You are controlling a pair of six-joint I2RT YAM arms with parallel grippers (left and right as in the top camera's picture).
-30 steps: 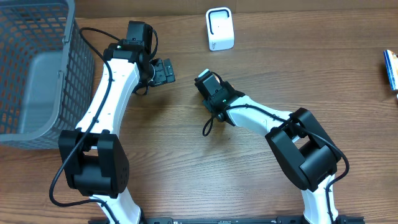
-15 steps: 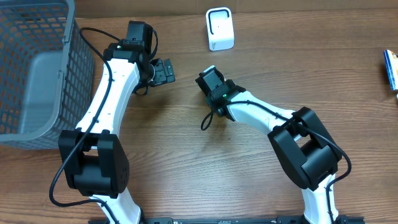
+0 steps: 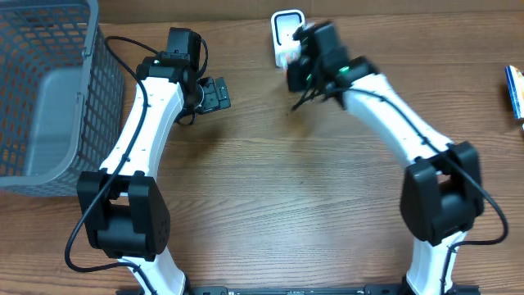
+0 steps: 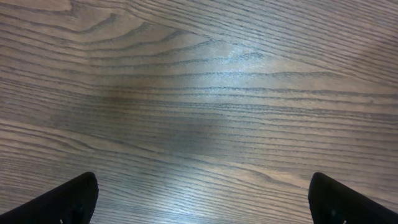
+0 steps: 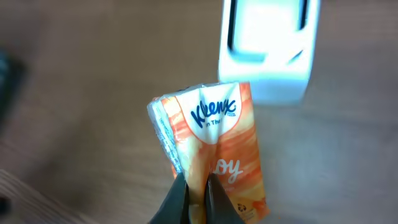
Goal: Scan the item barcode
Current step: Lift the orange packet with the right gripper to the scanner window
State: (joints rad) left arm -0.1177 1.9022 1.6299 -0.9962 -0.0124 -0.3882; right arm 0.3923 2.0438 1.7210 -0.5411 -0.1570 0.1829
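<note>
We hold the Kleenex pack [image 5: 214,149] pinched by its lower edge in the right gripper [image 5: 198,186], jaws clamped on it, raised just before the white scanner [image 5: 267,50] at the far side of the table [image 3: 270,188], presumably to present its barcode. The left gripper [image 4: 202,200] hangs wide apart over bare wood (idle, we judge). Only the right wrist view shows the pack; overhead, blur swallows it.

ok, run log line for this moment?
right fingers: shut on Kleenex pack | pack: near scanner | left fingers: open, empty
</note>
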